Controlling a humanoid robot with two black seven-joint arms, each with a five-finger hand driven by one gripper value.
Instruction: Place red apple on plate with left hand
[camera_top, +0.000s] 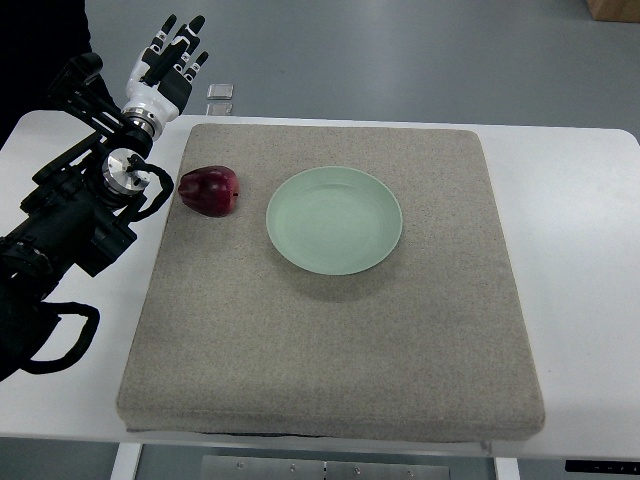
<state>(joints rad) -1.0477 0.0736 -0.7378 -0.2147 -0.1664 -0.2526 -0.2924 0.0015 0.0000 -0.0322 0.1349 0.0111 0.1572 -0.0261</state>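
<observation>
A dark red apple (209, 190) lies on the grey mat (330, 360), just left of a pale green plate (334, 220) that holds nothing. My left hand (176, 56) is raised beyond the mat's far left corner, well behind the apple and apart from it. Its fingers are extended and hold nothing. The black left arm runs in from the lower left edge. No right arm shows.
The mat covers most of a white table (575, 200). A small silvery object (220, 98) sits on the floor side past the table's far edge, near the hand. A brown box corner (612, 8) shows at the top right.
</observation>
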